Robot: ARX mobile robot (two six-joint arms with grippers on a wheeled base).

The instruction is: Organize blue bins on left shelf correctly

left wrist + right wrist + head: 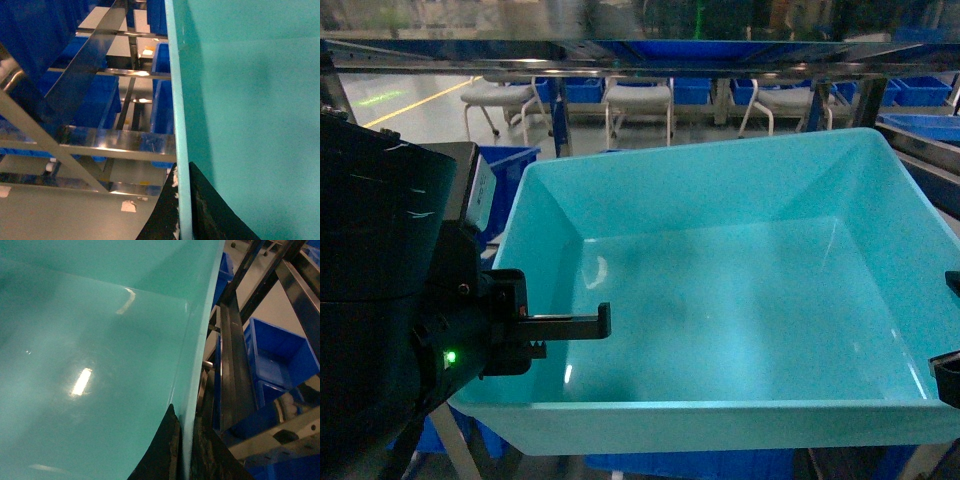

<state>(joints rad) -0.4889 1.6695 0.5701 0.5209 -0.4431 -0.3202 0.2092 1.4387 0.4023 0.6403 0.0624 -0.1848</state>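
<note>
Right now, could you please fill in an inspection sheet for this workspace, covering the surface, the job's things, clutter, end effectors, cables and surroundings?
Surface: steel shelf, flat shiny rails; rollers not visible here.
Job's things: turquoise bin, empty, gripped at both side rims.
Clutter: dark blue crates beneath and beside the rails.
End effectors: left end effector shut on the bin's left rim, one finger each side of the wall; right end effector shut on the right rim likewise.
Cables: nothing seen.
Surroundings: white stools and more blue crates behind; yellow floor line at far left.
</note>
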